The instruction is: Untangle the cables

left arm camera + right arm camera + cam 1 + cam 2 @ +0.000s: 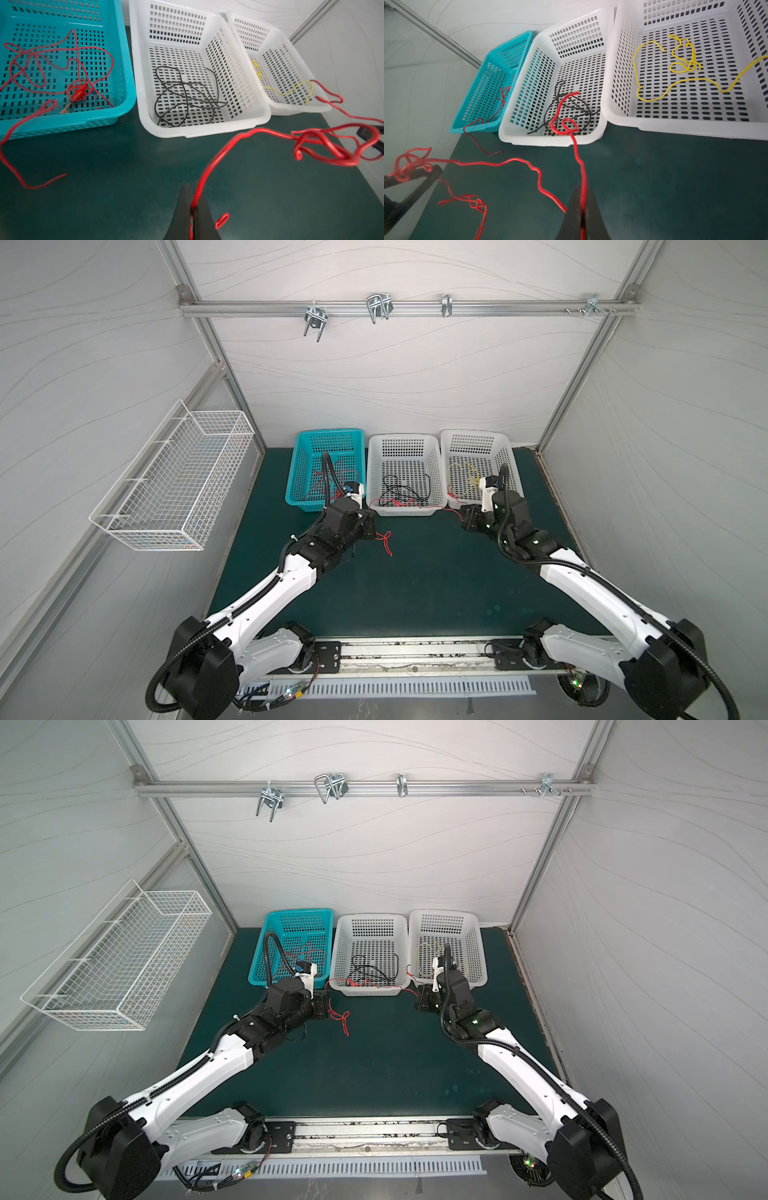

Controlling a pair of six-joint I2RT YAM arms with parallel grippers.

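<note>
Both arms stretch forward, angled inward; left end effector (pixel 192 199) and right end effector (pixel 582 193) each pinch red cable (pixel 228 143).

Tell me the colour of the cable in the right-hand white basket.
Yellow. The cable shows best in the right wrist view.

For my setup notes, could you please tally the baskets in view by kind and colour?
Teal plastic basket: 1
White plastic baskets: 2
White wire basket: 1
Total: 4
</note>
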